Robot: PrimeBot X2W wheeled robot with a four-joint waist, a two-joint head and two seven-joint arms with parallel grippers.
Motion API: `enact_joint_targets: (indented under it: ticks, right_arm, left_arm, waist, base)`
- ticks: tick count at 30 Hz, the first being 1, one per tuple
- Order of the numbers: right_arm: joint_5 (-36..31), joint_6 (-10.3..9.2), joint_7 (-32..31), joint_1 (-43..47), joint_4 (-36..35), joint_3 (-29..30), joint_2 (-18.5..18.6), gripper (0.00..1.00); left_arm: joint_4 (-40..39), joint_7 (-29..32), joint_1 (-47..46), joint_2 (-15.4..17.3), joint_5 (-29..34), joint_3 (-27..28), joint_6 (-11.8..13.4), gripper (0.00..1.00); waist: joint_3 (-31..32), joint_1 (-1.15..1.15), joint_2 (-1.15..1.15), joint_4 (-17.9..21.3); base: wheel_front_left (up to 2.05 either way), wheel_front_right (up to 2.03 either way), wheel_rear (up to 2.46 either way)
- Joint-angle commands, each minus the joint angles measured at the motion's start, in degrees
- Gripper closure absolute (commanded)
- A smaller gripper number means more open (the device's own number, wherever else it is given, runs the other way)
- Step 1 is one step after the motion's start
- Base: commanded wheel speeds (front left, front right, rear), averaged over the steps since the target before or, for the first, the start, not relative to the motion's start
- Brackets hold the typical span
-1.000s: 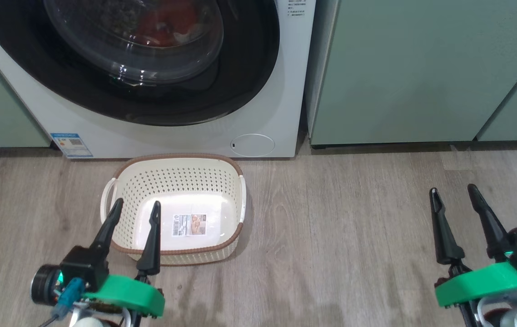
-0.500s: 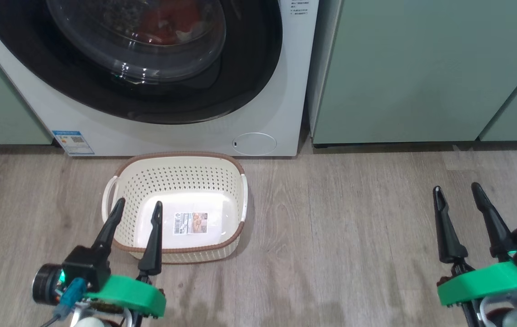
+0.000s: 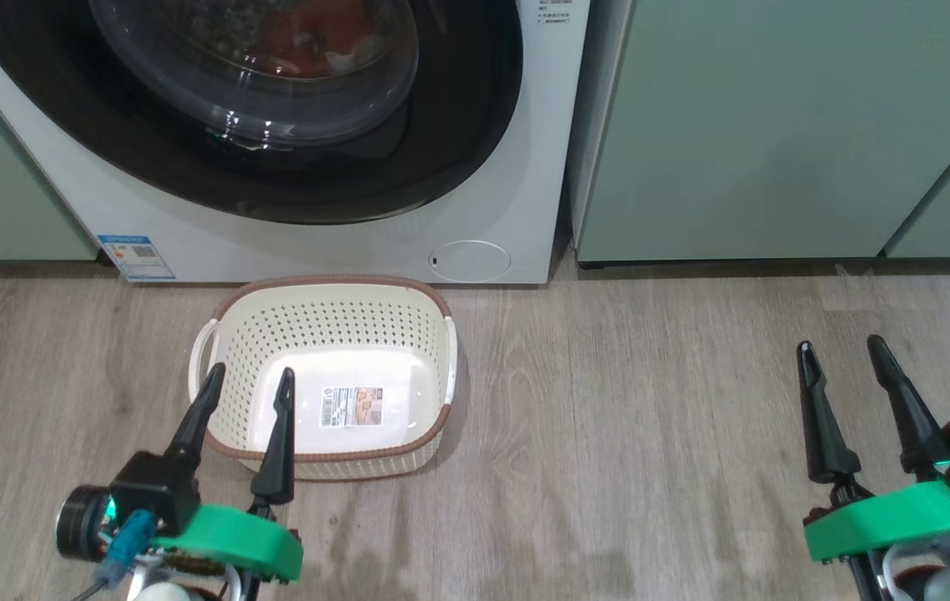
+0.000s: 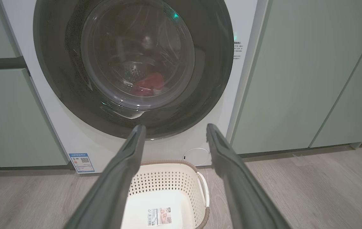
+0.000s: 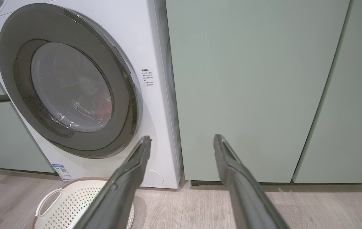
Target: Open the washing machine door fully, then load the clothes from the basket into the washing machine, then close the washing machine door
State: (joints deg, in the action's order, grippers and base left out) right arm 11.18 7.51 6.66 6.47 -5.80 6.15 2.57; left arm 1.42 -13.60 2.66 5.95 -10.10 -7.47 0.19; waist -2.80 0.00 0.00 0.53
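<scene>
The washing machine door (image 3: 458,125) sits shut against the white washing machine (image 3: 341,246), with the red clothes (image 3: 308,37) visible through its glass. Just below it the basket (image 3: 333,330) stands on the floor (image 3: 608,401), holding no clothes, so the task is not finished yet. The left arm's fingers (image 3: 280,426), spread wide and holding nothing, hover at the basket's near rim with the door straight ahead and above, making this the nearer arm. The right arm's fingers (image 3: 816,409), equally wide and empty, face the green cabinets (image 3: 775,125), well apart from the door.
</scene>
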Motion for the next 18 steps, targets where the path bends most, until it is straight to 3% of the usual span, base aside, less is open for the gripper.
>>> enact_joint_targets:
  ticks: [1, 7, 8, 18]
  right_arm:
    - [0.3, -0.02, 0.8, -1.6, -2.0, -1.0, 0.3, 0.0]
    - [0.3, -0.02, 0.9, -1.7, -2.1, -1.0, 0.3, 0.0]
    - [0.0, 0.0, 0.1, 0.0, 0.2, 0.0, 0.0, 1.0]
    - [6.1, 0.0, -0.5, -0.7, 2.6, -0.6, 0.3, 1.0]
  left_arm:
    - [-2.1, 0.1, -1.9, 0.9, -0.5, 1.6, 0.4, 0.0]
    - [-2.1, 0.2, -2.0, 1.1, -0.7, 1.4, 0.5, 0.0]
    - [0.1, 0.3, 0.0, 0.1, -0.5, -0.1, 0.0, 1.0]
    - [2.1, 1.4, -0.4, -0.1, -6.5, 0.5, -0.5, 1.0]
  waist:
    - [-0.1, 0.0, 0.0, 0.0]
    - [-0.3, 0.0, 0.0, -0.1]
    - [-0.3, 0.0, 0.0, -0.1]
    - [-0.1, 0.0, 0.0, -0.1]
  base:
    - [0.0, 0.0, 0.0]
    - [0.0, 0.0, 0.0]
    - [0.0, 0.0, 0.0]
    - [0.0, 0.0, 0.0]
